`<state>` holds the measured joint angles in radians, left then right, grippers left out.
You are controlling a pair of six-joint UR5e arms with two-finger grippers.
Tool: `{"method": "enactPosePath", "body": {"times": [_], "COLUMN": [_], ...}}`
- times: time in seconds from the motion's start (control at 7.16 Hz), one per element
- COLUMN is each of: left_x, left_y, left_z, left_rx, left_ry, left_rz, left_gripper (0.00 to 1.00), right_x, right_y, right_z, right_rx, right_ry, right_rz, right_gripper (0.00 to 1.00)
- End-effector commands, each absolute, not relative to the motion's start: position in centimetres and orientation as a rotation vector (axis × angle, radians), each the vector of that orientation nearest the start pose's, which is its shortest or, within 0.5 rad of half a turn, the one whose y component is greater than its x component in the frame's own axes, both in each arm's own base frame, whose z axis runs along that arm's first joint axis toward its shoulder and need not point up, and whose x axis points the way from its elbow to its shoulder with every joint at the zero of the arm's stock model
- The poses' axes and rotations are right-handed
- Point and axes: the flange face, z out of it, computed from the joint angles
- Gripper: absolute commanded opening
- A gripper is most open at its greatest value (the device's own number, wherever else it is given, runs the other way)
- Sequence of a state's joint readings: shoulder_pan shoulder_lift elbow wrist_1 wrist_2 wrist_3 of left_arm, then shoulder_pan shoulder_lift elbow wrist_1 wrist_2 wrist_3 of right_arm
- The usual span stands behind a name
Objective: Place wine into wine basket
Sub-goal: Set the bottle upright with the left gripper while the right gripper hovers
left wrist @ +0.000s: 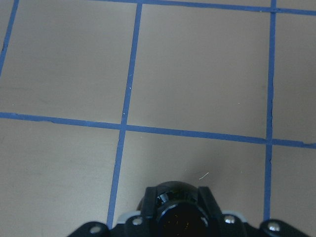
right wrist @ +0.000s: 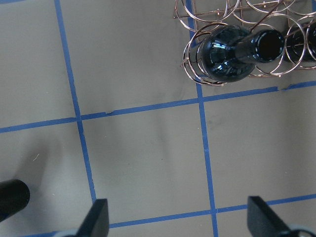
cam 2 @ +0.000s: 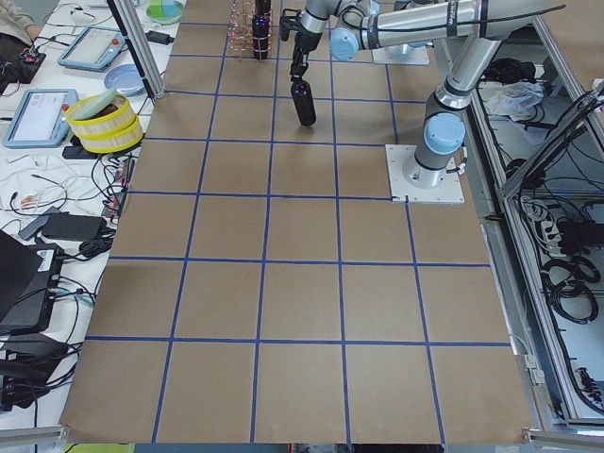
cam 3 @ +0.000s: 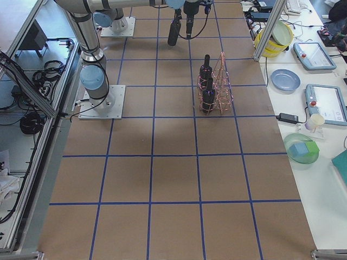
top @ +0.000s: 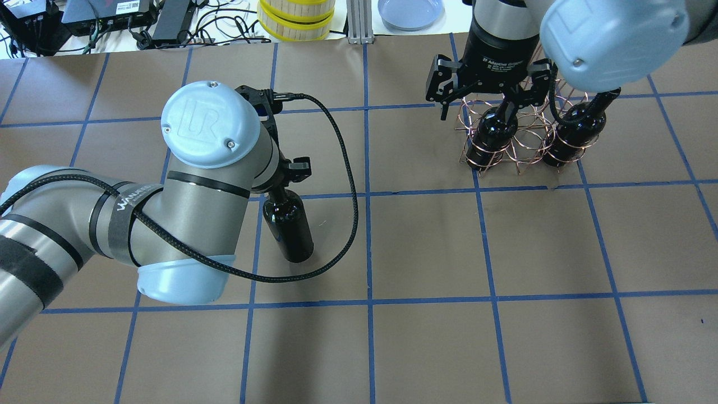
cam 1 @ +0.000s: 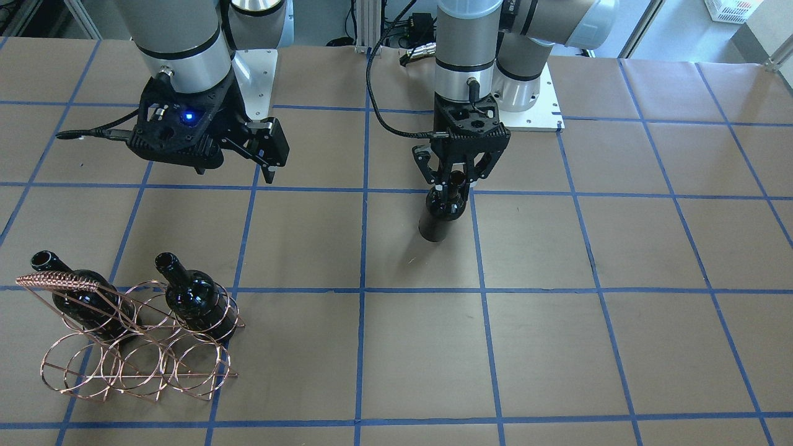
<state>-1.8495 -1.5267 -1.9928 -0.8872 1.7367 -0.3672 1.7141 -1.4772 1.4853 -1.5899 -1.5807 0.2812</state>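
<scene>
**While the wine hung from the left gripper: positions logged**

As the front-facing view showed, the left gripper [cam 1: 456,184] was clamped on the neck of the wine [cam 1: 438,222]. This glossy near-black bottle was held neck-up near the middle of the table [cam 1: 619,248], on the robot's side. Whether its base touched the brown paper could not be told. In the left wrist view the bottle mouth was seen straight below, between the fingers.

The wine basket [cam 1: 142,353] was recorded well apart from the wine, toward the robot's right and farther from the robot. Two more bottles were seated neck-up in its rings, in the row nearer the robot: one bottle [cam 1: 87,303] under the twisted handle bar, a second bottle [cam 1: 198,303] beside it, the two not touching.

The right gripper [right wrist: 177,202] was found spread wide and holding nothing. It was hung above the table on the robot's side of the basket, clear of the wire.
</scene>
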Motion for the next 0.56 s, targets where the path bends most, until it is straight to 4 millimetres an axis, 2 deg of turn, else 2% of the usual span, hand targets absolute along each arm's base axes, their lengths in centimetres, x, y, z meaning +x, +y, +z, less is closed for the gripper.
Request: {"method": "enactPosePath", "body": {"times": [0.0, 0.42], "left_x": [-24.15, -23.99], "left_y": [-41.91, -41.15], "left_z": [37.99, 37.39], "left_rx": [-0.216, -0.219], "left_ry": [3.027, 3.026], "left_rz": [-0.56, -0.545], "left_gripper": [0.04, 0.04], "right_x": [20.78, 21.54], "right_y": [-50.78, -50.5], "right_z": [47.89, 47.37], "right_rx": [0.215, 0.193], "right_ry": [3.14, 3.137], "right_rz": [-0.004, 0.012], "right_gripper": [1.0, 1.0]}}
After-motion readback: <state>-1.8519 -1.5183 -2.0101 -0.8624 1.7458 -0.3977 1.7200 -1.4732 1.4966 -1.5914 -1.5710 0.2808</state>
